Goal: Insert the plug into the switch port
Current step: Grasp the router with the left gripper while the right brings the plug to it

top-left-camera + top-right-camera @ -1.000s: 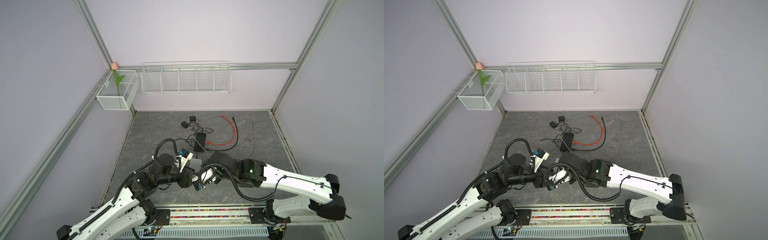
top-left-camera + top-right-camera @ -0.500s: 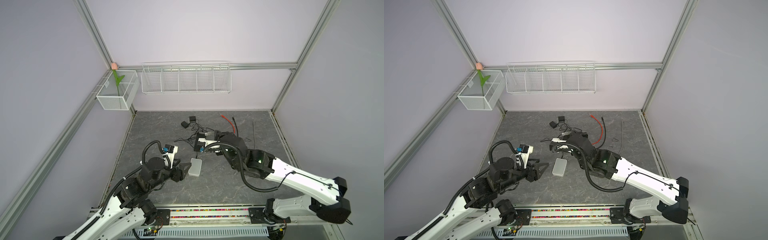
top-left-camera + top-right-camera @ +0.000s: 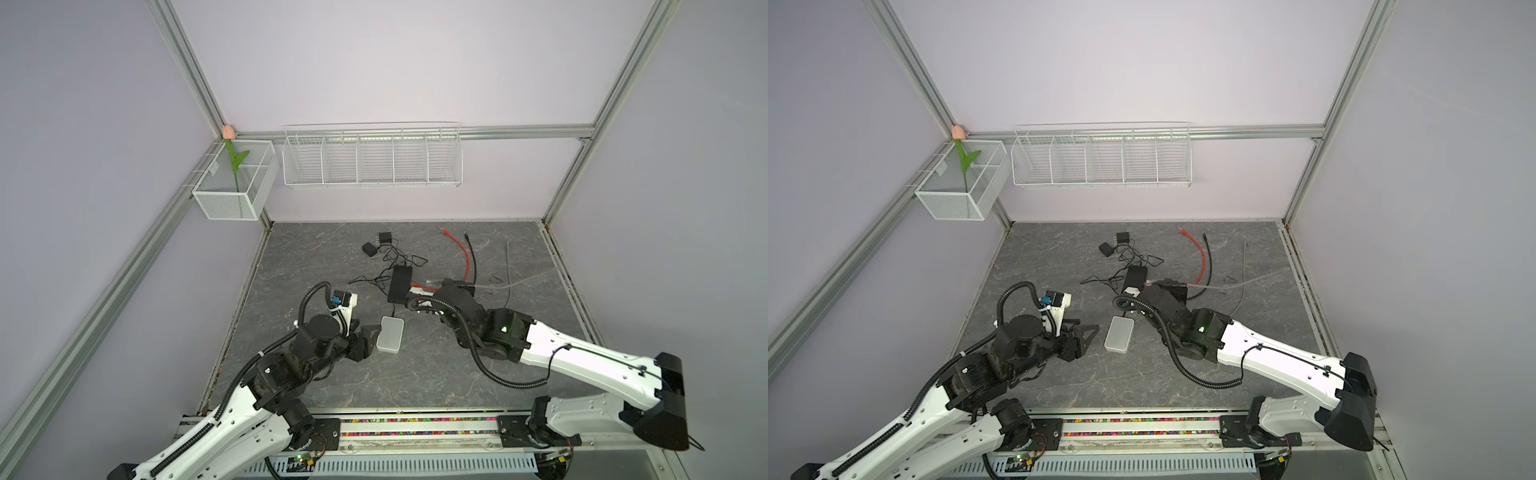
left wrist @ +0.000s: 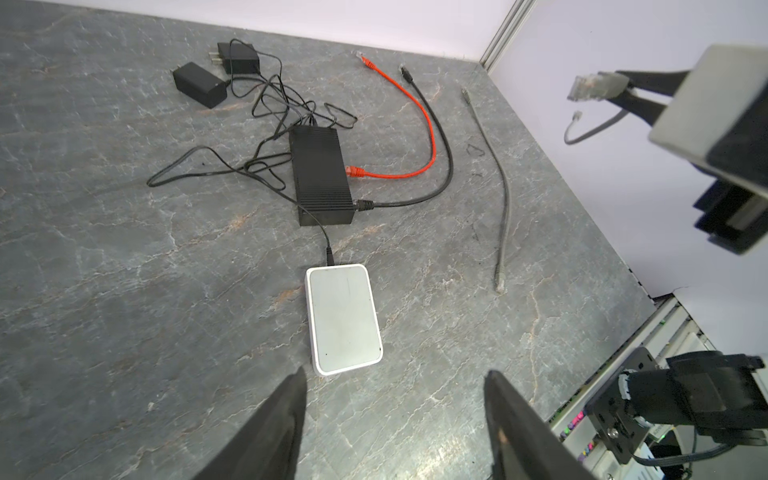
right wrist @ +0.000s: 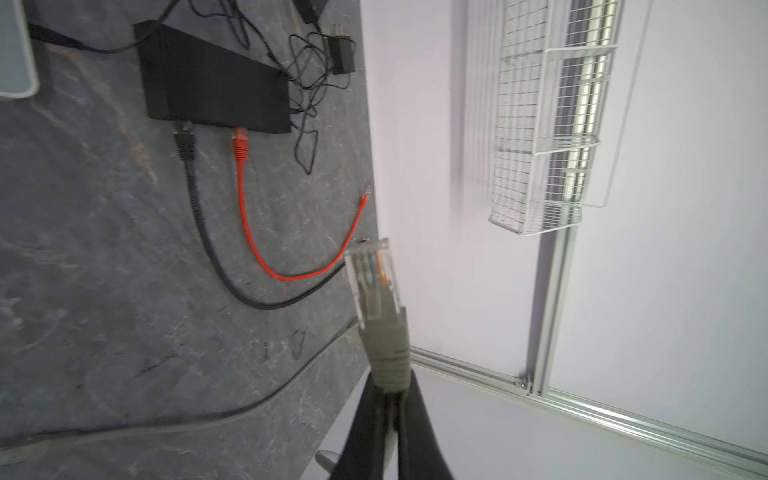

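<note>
My right gripper (image 5: 388,386) pinched shut on plug (image 5: 374,286) by grey rubber boot; clear hard tip juts ahead of me. Ribbed matte-black switch (image 5: 208,83) ahead, below; red cable (image 5: 241,145), black cable (image 5: 185,145) already in its side. Turn tip toward free port, square up, push straight. Also my left gripper (image 4: 395,395) wide, smooth white box (image 4: 343,318) just ahead.

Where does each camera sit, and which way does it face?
Top views: high over the base, looking down at the floor; left arm and right arm show.
Left wrist: behind the open left gripper, facing the white box and switch; its fingers show.
Right wrist: behind the right gripper, facing the switch and back wall; fingers shut on the plug show.
Shared: both wrist views show switch and plug.
</note>
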You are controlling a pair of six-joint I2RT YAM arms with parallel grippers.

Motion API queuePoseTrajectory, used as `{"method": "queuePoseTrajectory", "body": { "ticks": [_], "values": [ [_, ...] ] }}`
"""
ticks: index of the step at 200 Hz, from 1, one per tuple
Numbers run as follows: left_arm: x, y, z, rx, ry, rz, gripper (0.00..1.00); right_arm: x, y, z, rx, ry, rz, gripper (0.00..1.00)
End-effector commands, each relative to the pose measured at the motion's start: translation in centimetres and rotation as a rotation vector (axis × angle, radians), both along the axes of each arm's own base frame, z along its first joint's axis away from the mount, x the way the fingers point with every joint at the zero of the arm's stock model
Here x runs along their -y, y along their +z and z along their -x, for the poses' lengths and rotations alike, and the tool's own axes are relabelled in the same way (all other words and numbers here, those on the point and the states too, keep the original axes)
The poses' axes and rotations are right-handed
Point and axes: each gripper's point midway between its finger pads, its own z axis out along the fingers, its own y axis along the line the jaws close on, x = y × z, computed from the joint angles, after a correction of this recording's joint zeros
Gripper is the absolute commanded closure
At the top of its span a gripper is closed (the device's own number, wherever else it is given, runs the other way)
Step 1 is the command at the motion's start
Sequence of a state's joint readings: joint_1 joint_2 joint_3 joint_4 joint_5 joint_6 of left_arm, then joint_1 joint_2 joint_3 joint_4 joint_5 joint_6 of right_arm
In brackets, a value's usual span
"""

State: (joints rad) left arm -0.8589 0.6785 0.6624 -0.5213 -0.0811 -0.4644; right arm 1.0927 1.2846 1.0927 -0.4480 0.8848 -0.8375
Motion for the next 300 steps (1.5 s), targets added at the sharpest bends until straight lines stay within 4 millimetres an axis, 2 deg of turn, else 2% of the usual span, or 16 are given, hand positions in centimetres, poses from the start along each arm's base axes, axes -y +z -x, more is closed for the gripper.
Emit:
{"method": "queuePoseTrajectory", "body": {
  "ticks": [1, 10, 13, 32, 50, 92, 96, 117, 136, 159, 166, 199, 239, 300],
  "values": [
    [0.9, -2.4, -0.7, -0.052, 0.010, 0.011, 0.34, -1.2, -6.8, 2.1, -0.233, 0.027, -0.067, 0.93],
    [1.1, -3.1, -0.8, -0.064, 0.010, 0.019, 0.34, -1.7, -8.5, 2.5, -0.278, 0.039, -0.077, 0.93],
    [1.2, -3.9, -1.0, -0.083, 0.014, 0.005, 0.34, -1.8, -9.0, 2.6, -0.287, 0.040, -0.080, 0.93],
    [1.3, -5.7, -1.6, -0.127, 0.030, 0.007, 0.34, -2.7, -10.9, 3.3, -0.349, 0.057, -0.122, 0.93],
    [1.0, -6.1, -2.1, -0.142, 0.047, 0.030, 0.35, -3.1, -11.9, 4.1, -0.399, 0.072, -0.165, 0.93],
    [0.5, -6.9, -3.1, -0.149, 0.077, 0.064, 0.37, -3.7, -12.7, 4.9, -0.461, 0.090, -0.229, 0.93],
    [0.6, -7.1, -3.2, -0.156, 0.075, 0.067, 0.37, -3.2, -13.9, 5.4, -0.487, 0.088, -0.213, 0.93],
    [1.2, -8.6, -3.7, -0.202, 0.065, 0.065, 0.37, -3.8, -16.0, 6.4, -0.571, 0.105, -0.211, 0.93],
    [1.5, -9.5, -4.4, -0.224, 0.065, 0.053, 0.37, -3.8, -17.8, 6.2, -0.609, 0.068, -0.182, 0.93],
    [1.5, -9.6, -5.4, -0.231, 0.074, 0.075, 0.38, -3.6, -19.9, 6.1, -0.660, 0.015, -0.157, 0.93],
    [1.4, -9.7, -5.7, -0.232, 0.081, 0.080, 0.38, -4.3, -19.4, 5.7, -0.667, 0.014, -0.178, 0.93],
    [0.9, -10.9, -6.8, -0.259, 0.105, 0.078, 0.40, -4.6, -21.2, 5.6, -0.727, -0.029, -0.170, 0.93],
    [1.2, -13.1, -6.5, -0.326, 0.100, 0.059, 0.43, -5.4, -22.5, 6.3, -0.796, -0.042, -0.186, 0.93],
    [2.2, -15.2, -5.9, -0.398, 0.056, 0.065, 0.50, -6.1, -23.3, 7.0, -0.863, -0.062, -0.210, 0.93]
  ]
}}
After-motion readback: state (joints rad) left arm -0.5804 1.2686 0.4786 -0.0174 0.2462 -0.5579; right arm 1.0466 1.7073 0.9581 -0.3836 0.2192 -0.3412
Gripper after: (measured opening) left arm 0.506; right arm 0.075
